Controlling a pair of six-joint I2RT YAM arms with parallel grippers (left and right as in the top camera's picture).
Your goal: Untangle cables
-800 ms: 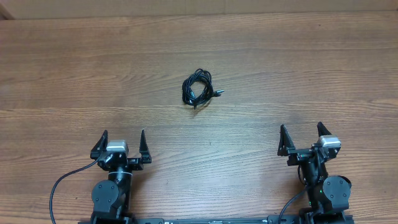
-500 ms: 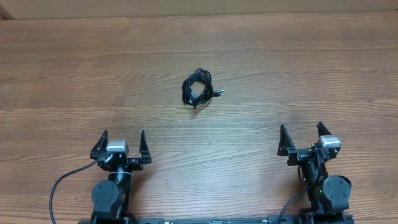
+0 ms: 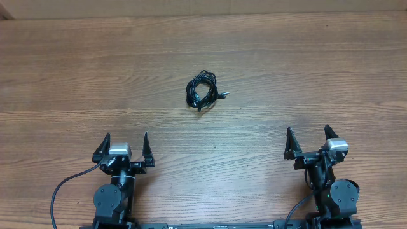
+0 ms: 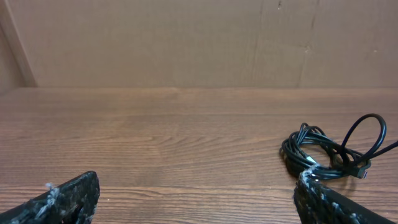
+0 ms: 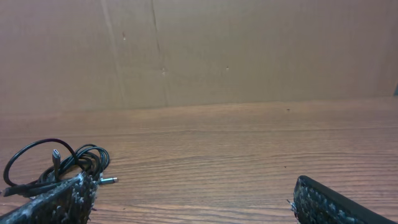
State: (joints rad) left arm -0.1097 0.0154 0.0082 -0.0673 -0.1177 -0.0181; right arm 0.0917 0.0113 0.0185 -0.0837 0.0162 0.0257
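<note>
The cables [image 3: 201, 91] lie as one small tangled black bundle on the wooden table, near its middle, with a plug sticking out to the right. In the left wrist view the bundle [image 4: 329, 151] sits far right; in the right wrist view the bundle [image 5: 59, 163] sits far left. My left gripper [image 3: 125, 141] rests near the front edge at the left, open and empty, well short of the bundle. At the front right my right gripper [image 3: 308, 136] is likewise open, nothing between its fingers.
A brown cardboard wall [image 4: 186, 43] stands along the table's far edge. Thick black robot leads [image 3: 63, 187] curl beside the left arm base and run beside the right arm base at the front.
</note>
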